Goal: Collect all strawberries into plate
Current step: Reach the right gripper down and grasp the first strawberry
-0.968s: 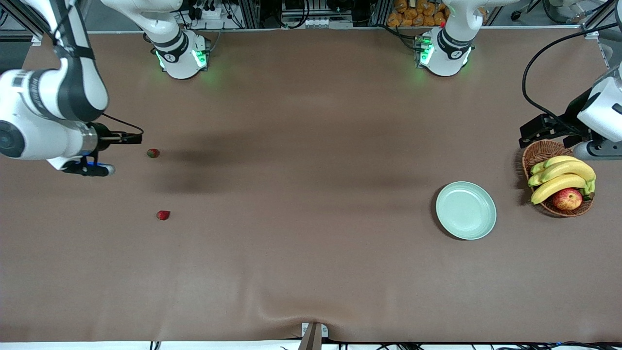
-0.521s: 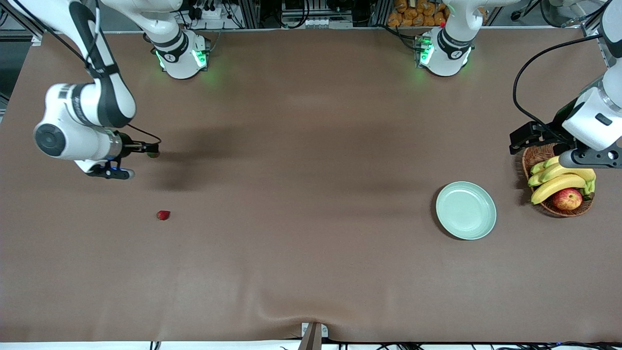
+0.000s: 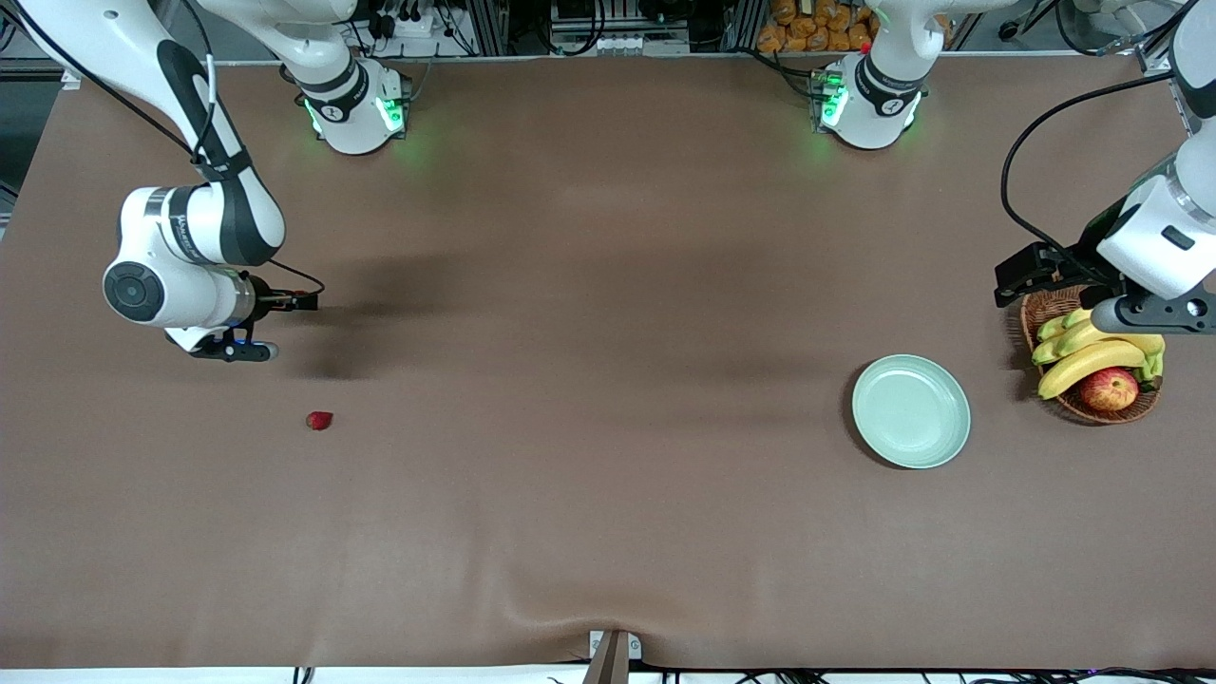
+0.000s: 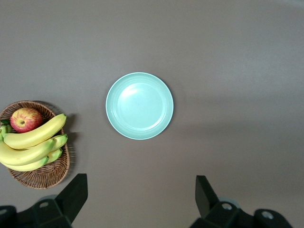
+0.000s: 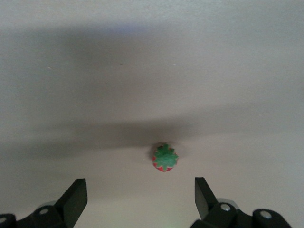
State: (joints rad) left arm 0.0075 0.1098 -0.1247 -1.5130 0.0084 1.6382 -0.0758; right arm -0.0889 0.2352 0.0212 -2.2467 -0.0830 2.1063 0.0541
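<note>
A brown table (image 3: 608, 380) carries a mint plate (image 3: 911, 410) beside a fruit basket (image 3: 1054, 304). One strawberry (image 3: 320, 420) lies bare; another (image 5: 165, 157) sits under the spread-fingered right gripper (image 3: 306, 302). The left gripper (image 3: 1021, 275), fingers spread, hangs over the basket.

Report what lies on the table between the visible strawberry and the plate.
Nothing: in the front view the stretch of brown table from the strawberry to the plate is bare.
</note>
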